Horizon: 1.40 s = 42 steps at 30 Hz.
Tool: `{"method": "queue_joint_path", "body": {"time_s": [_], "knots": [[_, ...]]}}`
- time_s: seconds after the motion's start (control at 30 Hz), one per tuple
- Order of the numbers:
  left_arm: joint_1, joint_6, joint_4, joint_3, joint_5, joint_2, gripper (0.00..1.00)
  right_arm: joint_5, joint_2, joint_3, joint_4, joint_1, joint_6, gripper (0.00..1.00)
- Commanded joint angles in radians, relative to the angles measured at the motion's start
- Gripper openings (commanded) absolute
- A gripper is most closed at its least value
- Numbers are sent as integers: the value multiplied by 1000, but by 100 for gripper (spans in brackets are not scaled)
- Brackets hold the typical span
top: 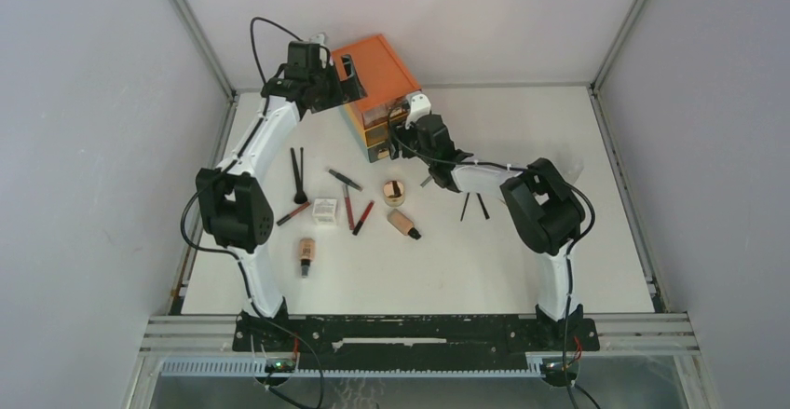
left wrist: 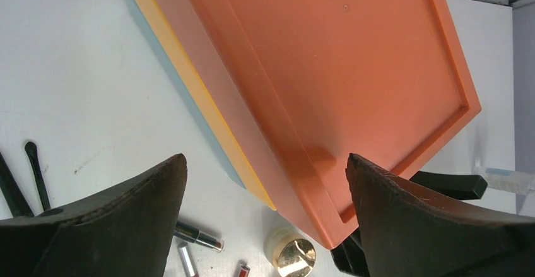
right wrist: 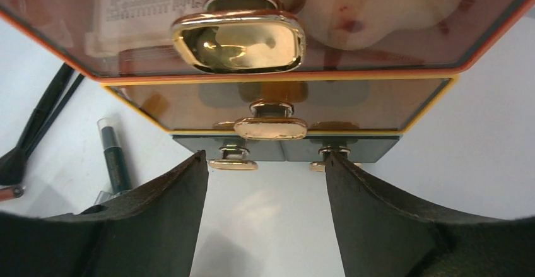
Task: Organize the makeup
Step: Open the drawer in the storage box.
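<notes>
The makeup lies loose on the white table: black brushes (top: pixel 298 174), a dark pencil (top: pixel 345 179), red pencils (top: pixel 356 213), a small white box (top: pixel 324 210), a gold-lidded jar (top: pixel 394 191) and two beige foundation bottles (top: pixel 404 224) (top: pixel 305 254). Two more black brushes (top: pixel 473 206) lie to the right. My left gripper (left wrist: pixel 266 163) is open, its fingers either side of the orange chest's (left wrist: pixel 328 56) top corner. My right gripper (right wrist: pixel 265 157) is open and empty, just in front of the drawer knobs (right wrist: pixel 270 127).
The chest (top: pixel 377 74) stands at the back centre. Its tinted top drawer (right wrist: pixel 378 50) juts nearest my right wrist camera, with a leaflet and a pale puff showing inside. A dark pencil (right wrist: pixel 115 157) and brushes (right wrist: pixel 38 125) lie left of the drawers. Walls enclose the table.
</notes>
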Motion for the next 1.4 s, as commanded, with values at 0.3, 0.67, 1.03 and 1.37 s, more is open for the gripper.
{"method": "queue_joint_path", "body": {"time_s": [0.3,0.67,1.03,1.37], "knots": [[15,1,15,32,32,-3,100,24,70,98,100,15,-65,66],[18,1,15,18,32,-9,100,20,77,107,120,19,-84,47],[17,-2,15,15,31,-15,100,14,38,65,129,28,-80,28],[19,5,8,39,27,-11,100,32,-115,-179,203,72,-68,23]]}}
